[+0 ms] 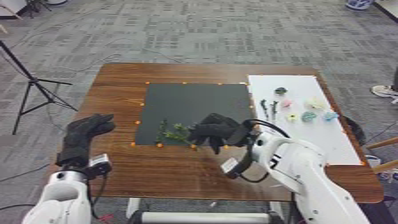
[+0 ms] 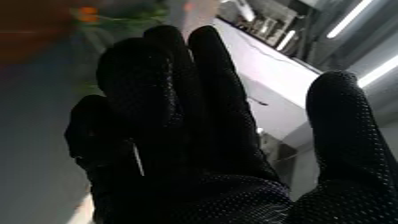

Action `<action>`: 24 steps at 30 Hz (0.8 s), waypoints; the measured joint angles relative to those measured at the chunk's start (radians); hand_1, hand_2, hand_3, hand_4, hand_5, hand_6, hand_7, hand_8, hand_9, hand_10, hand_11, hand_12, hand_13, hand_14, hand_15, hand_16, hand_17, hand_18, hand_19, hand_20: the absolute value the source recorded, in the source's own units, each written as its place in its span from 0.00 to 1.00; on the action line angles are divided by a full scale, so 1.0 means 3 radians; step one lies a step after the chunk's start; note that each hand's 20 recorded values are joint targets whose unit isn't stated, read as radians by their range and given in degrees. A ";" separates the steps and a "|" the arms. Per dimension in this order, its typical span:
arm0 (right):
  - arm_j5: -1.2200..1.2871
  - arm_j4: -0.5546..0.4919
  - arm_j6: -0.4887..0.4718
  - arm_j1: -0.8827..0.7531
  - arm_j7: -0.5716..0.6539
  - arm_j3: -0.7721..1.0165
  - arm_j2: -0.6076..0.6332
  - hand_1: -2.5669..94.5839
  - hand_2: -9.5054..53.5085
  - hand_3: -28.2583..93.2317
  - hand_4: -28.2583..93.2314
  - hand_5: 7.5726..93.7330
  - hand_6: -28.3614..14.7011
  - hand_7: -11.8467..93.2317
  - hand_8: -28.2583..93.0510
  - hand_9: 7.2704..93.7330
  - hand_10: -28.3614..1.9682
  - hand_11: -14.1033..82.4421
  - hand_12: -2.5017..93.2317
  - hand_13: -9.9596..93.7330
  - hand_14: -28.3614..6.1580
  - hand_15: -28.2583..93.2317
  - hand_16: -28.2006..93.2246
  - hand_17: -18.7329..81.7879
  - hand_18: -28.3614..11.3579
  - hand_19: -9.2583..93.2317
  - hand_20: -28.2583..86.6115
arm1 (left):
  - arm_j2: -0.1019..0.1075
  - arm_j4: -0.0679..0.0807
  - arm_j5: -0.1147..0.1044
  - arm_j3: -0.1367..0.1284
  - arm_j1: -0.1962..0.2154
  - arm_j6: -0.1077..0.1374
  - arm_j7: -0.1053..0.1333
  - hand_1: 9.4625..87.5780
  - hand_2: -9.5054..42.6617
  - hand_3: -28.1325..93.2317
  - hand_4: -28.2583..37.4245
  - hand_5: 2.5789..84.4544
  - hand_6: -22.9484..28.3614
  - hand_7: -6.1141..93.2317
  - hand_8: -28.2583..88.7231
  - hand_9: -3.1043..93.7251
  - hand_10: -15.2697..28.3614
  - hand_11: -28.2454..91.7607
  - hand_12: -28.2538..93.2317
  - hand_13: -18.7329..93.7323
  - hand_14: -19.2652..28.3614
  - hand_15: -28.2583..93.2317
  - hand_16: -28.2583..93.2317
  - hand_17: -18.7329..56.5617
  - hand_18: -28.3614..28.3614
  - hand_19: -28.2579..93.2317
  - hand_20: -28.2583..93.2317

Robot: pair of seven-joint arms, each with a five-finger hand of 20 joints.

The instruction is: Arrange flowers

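From where I stand, the head view takes in the whole brown surface (image 1: 160, 172), with a dark mat (image 1: 197, 105) in the middle of the frame and a white sheet (image 1: 318, 142) to the right. Green sprigs (image 1: 179, 134) lie at the mat's lower edge, just beside the right hand (image 1: 216, 131), which is over the mat's lower right corner. Up on the white sheet I can see a pink flower (image 1: 286, 103), a cream flower (image 1: 314, 104), a yellow flower (image 1: 291, 117), two blue flowers (image 1: 308, 116) and dark stems (image 1: 274, 109). The left hand (image 1: 82, 131) is at the left side of the frame, nearly closed, with nothing I can see in its grasp. The right wrist view shows what the head view leaves unclear: the right hand (image 2: 240, 195) has its fingers mostly straight and close together, the thumb well apart. Blurred greenery (image 2: 149, 15) sits near the fingertips; whether any touches the glove, I can't tell.
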 measured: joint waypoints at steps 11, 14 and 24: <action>-0.0155 0.0353 0.0128 0.0000 0.0059 0.0042 0.0003 0.24 0.31 0.67 0.16 0.73 0.56 0.23 0.18 0.76 0.38 0.25 0.17 0.86 0.43 0.72 0.50 0.66 0.12 1.00 0.73 | 0.0000 0.0008 -0.0013 0.0017 0.0005 -0.0001 0.0005 0.25 0.40 0.79 0.06 0.70 0.53 0.24 0.17 0.67 0.69 0.45 0.37 0.58 0.82 0.47 0.21 0.37 0.72 0.33 0.38; -0.0186 0.0391 0.0139 0.0002 0.0064 0.0044 -0.0019 0.23 0.31 0.67 0.16 0.73 0.56 0.23 0.18 0.76 0.38 0.25 0.17 0.86 0.43 0.72 0.50 0.66 0.12 1.00 0.73 | 0.0000 0.0009 -0.0012 0.0033 -0.0014 -0.0002 0.0006 0.25 0.40 0.79 0.06 0.70 0.53 0.24 0.17 0.66 0.69 0.45 0.37 0.58 0.82 0.47 0.21 0.37 0.72 0.33 0.38; -0.0201 0.0448 0.0141 0.0059 0.0066 -0.0018 -0.0121 0.24 0.31 0.67 0.16 0.72 0.56 0.24 0.18 0.76 0.38 0.25 0.16 0.86 0.43 0.72 0.50 0.66 0.12 1.00 0.73 | -0.0005 0.0009 -0.0013 0.0046 -0.0026 -0.0002 0.0017 0.25 0.40 0.79 0.07 0.70 0.53 0.24 0.17 0.67 0.69 0.45 0.37 0.59 0.82 0.47 0.22 0.37 0.72 0.33 0.38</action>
